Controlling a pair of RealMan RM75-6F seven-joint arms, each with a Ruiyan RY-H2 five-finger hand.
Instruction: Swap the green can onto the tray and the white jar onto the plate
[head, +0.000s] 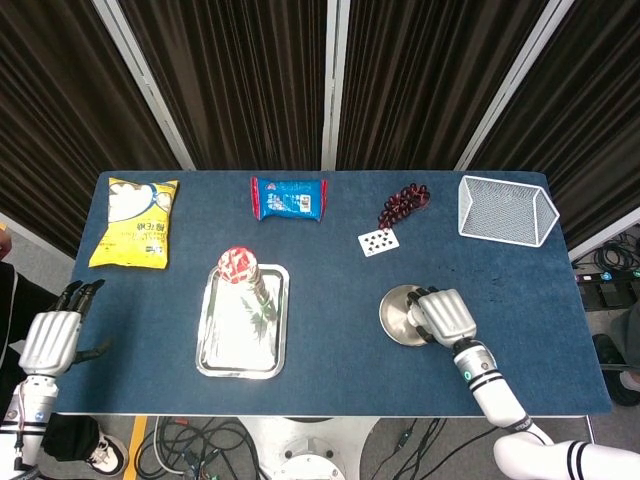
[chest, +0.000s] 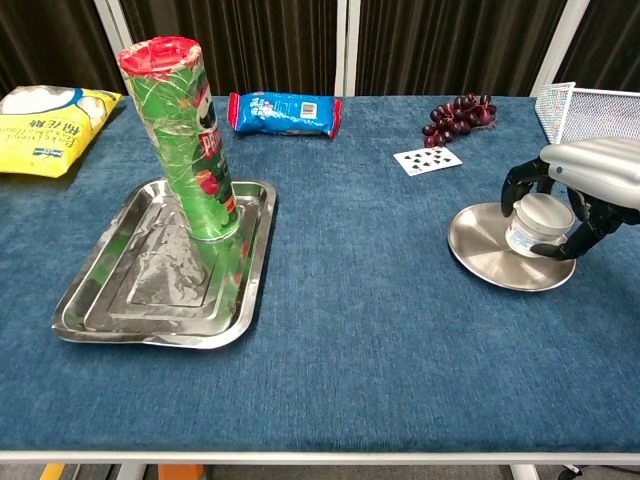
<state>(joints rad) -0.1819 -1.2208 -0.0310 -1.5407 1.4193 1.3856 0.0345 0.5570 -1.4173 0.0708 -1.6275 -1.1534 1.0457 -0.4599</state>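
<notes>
Right robot hand (chest: 585, 190) grips the white jar (chest: 537, 224) on the plate (chest: 490, 254); green can (chest: 185, 140) stands upright on the tray (chest: 110, 300).

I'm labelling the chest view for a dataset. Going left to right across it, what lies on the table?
Yellow bag → tray with green can → blue packet → card → grapes → plate with white jar, held by the right hand → wire basket.
</notes>
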